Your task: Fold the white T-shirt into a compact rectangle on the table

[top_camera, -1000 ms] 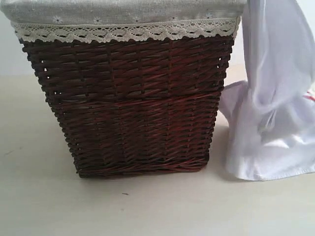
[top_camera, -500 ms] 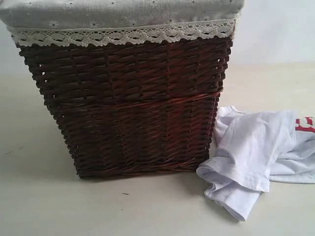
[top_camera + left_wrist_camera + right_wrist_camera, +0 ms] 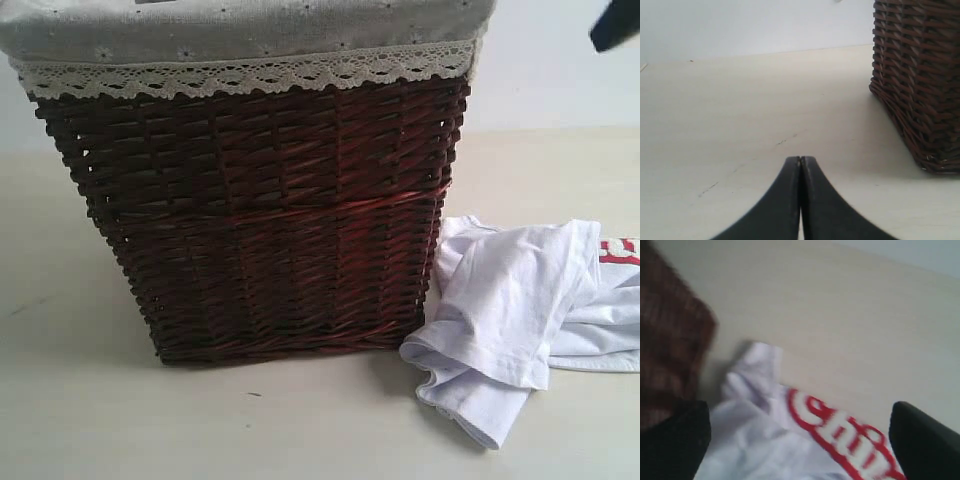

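The white T-shirt (image 3: 510, 300) lay crumpled on the table (image 3: 300, 430) just beside the basket (image 3: 260, 220), probably dropped there for spreading. Above it the right fingers (image 3: 922, 440) stood wide apart and empty. The left fingers (image 3: 782, 205), clenched on nothing, waited near the basket. A second earlier the shirt hung beside the basket.

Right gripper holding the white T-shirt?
No, the right gripper stands wide open with nothing between its fingers, and the white T-shirt lies crumpled on the table.
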{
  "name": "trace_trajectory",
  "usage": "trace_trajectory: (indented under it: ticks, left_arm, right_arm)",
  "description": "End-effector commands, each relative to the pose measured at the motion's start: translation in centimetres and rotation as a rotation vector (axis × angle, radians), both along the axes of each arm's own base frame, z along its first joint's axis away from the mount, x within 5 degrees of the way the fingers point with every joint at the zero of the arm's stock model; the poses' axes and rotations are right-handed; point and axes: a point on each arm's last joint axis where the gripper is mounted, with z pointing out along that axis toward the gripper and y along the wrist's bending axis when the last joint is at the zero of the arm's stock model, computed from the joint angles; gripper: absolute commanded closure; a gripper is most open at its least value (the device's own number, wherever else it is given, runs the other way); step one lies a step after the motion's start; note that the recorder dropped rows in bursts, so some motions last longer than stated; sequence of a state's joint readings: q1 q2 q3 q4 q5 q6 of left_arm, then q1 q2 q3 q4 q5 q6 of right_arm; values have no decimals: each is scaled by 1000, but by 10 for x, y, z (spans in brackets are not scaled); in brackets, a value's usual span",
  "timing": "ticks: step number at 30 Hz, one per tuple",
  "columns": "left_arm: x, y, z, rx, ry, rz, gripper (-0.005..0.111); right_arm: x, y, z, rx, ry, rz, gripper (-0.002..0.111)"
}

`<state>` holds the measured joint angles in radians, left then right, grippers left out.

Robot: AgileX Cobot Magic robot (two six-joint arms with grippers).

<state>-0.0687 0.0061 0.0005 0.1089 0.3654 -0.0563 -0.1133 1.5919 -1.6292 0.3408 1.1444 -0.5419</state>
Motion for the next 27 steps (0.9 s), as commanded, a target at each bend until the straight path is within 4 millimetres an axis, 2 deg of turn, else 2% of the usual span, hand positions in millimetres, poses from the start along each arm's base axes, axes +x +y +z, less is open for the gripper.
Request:
trace_trajectory:
  ticks: [1, 4, 6, 9, 11, 12, 15, 18, 20, 23, 27]
  left_arm:
    - [0, 0, 1, -5, -12, -1, 107]
    - [0, 0, 1, -5, -12, -1, 107]
    - [0, 0, 1, -5, -12, -1, 107]
    - [0, 0, 1, -5, -12, -1, 107]
    - [0, 0, 1, -5, -12, -1, 107]
    - [0, 0, 1, -5, -12, -1, 107]
    - [0, 0, 1, -5, -12, -1, 107]
    - [0, 0, 1, -5, -12, -1, 107]
    - [0, 0, 1, -5, -12, -1, 107]
    - [0, 0, 1, -5, -12, -1, 107]
    - [0, 0, 1, -5, -12, -1, 107]
  right_arm:
    - [-26, 33, 39, 208, -176, 313, 16]
    - [-37, 45, 45, 220, -169, 322, 18]
    - [-43, 52, 42, 154, -144, 325, 27]
    - [-51, 57, 36, 6, -100, 316, 63]
    - [-58, 59, 40, -70, -112, 330, 101]
    - [-62, 60, 43, -83, -123, 332, 107]
    - [-79, 63, 59, -53, -182, 347, 108]
    - [-106, 74, 80, 78, -276, 418, 108]
    - [-131, 81, 89, 151, -361, 518, 108]
    - [-170, 88, 88, 210, -472, 663, 108]
    - [-205, 95, 62, 329, -511, 758, 108]
